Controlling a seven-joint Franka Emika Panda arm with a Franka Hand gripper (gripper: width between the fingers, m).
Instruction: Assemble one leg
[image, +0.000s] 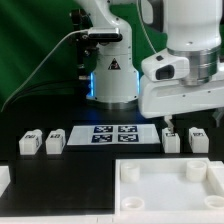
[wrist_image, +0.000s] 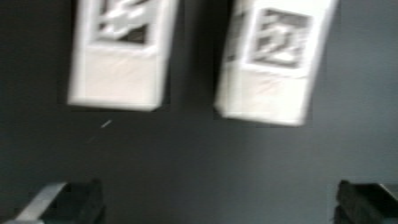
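Four small white legs with black-and-white tags lie on the black table. Two are at the exterior view's left and two at its right. My gripper hangs just above the right pair. In the wrist view these two legs lie side by side ahead of my gripper. Its dark fingertips stand wide apart with only bare table between them. The gripper is open and empty and touches neither leg.
The large white tray-like piece with round corner sockets lies at the front. The marker board lies between the two pairs of legs. The robot base stands behind it. A white piece shows at the front left edge.
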